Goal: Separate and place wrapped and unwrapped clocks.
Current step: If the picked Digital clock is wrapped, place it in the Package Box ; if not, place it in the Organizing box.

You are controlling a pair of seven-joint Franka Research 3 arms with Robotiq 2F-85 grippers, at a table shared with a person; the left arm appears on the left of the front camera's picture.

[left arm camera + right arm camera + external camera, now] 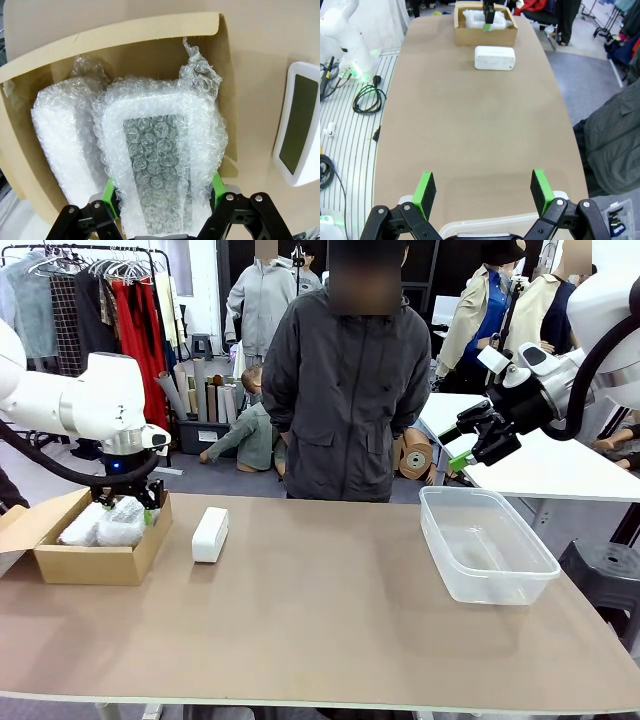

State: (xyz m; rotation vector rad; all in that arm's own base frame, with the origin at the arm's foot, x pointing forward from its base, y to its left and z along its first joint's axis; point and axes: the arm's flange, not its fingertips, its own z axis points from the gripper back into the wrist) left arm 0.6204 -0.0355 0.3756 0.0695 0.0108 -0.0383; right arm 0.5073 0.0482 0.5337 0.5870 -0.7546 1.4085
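1. A long tan tabletop [330,630] takes up the middle of the room under even light.
2. Behind it on the left, a clothes rack [100,300] holds hanging garments, some red, with cardboard rolls [205,390] standing beside it.
3. On the right is a white table [560,470] with a black stool [612,570] near it.
4. The floor [180,478] is grey, and black cables [367,97] lie on pale ribbed flooring beside the tan tabletop.

arms [85,400]: white, rounded | cable [60,475]: black | wrist light [116,465]: blue | right tool [484,187]: black, green pads [425,192]

Wrapped clocks [105,523], seemingly two, in box [90,562], bare clock [210,534] beside, tub [436,540] right
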